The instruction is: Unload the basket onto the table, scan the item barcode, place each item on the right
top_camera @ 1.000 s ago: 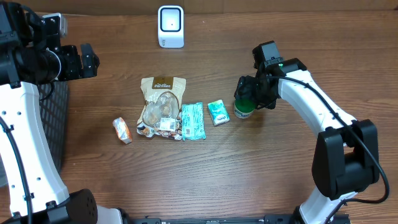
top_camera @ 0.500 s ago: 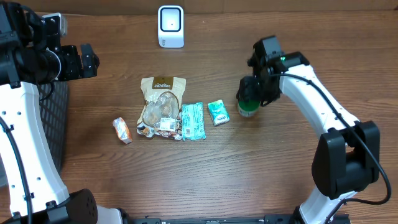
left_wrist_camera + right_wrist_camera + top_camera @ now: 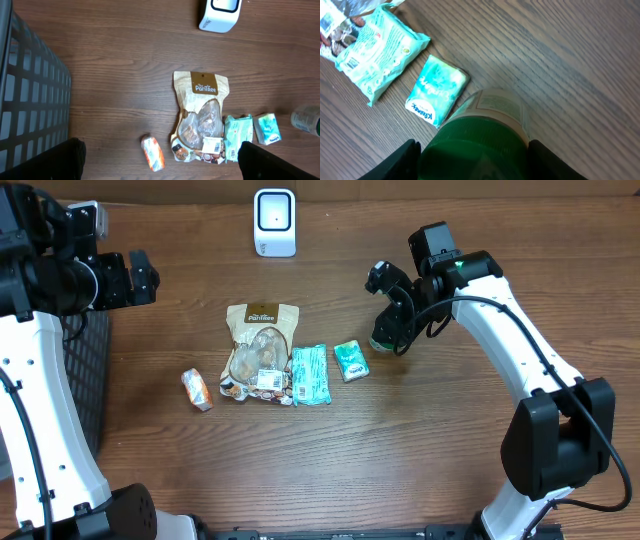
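Green-lidded bottle [image 3: 383,342] sits tilted, pinched by the right gripper [image 3: 472,155], right of the wooden desk's [image 3: 300,470] middle and just beside one tissue pack [image 3: 350,360]. One wipes pack [image 3: 310,374], one snack pouch [image 3: 258,350] and one orange packet [image 3: 196,389] lie farther left. One white scanner [image 3: 274,222] stands at the far edge. One mesh basket [image 3: 30,100] stands at the left edge, its inside unseen. The left gripper [image 3: 161,159] is spread wide.

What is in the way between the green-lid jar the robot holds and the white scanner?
Nothing visible. The right gripper holds the green-lid jar, and only bare table lies between it and the white scanner. The snack bag lies off to one side.
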`<control>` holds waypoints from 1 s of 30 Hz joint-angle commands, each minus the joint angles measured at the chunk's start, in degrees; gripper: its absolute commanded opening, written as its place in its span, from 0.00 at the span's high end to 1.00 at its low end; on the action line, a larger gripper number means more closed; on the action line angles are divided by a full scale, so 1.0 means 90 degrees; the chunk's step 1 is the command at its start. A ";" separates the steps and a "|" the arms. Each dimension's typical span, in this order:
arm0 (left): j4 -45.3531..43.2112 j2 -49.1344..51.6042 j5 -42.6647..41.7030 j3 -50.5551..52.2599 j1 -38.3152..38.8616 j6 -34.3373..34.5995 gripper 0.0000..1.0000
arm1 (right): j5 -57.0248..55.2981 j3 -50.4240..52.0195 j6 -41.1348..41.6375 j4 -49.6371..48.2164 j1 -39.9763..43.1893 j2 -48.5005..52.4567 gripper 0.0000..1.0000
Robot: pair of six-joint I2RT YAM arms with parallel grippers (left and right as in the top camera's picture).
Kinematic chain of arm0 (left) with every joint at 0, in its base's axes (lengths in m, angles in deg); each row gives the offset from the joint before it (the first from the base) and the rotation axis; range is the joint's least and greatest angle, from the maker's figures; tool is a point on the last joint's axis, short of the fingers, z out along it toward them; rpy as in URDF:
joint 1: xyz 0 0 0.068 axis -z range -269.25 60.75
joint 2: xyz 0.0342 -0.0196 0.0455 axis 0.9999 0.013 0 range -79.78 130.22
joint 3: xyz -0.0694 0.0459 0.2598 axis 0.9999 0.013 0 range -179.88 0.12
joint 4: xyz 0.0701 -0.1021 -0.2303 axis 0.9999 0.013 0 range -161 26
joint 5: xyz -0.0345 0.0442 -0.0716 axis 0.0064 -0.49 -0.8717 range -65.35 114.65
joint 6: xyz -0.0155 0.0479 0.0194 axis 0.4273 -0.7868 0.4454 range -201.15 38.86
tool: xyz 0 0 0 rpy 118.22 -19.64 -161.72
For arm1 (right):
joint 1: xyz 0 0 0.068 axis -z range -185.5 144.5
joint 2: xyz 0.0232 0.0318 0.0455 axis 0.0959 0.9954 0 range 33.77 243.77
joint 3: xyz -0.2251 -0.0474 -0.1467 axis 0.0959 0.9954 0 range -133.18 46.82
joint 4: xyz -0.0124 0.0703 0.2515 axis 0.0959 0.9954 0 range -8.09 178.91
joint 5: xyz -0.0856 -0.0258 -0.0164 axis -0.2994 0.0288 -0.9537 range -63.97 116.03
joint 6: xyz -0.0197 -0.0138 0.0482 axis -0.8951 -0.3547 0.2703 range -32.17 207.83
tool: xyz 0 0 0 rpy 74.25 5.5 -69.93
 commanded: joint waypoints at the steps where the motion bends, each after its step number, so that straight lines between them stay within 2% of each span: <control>1: -0.0012 0.0044 -0.0051 -0.0078 -0.0010 -0.0121 0.00 | 0.0284 0.0034 -0.0408 0.0000 -0.0024 -0.0039 0.49; 14: -0.0012 0.0044 -0.0051 -0.0078 -0.0012 -0.0121 0.00 | 0.0391 0.0039 0.0602 -0.0032 -0.0024 0.0165 0.42; 23: -0.0012 0.0044 -0.0051 -0.0078 -0.0010 -0.0121 0.00 | 0.0389 0.0039 0.0600 -0.0070 -0.0022 0.0641 0.42; 24: -0.0012 0.0044 -0.0051 -0.0078 -0.0010 -0.0121 0.01 | 0.0389 0.0039 0.0600 -0.0090 -0.0022 0.0641 0.40; 30: -0.0012 0.0044 -0.0051 -0.0078 -0.0010 -0.0121 0.01 | 0.0396 0.0039 0.0823 -0.0367 -0.0024 0.0641 0.10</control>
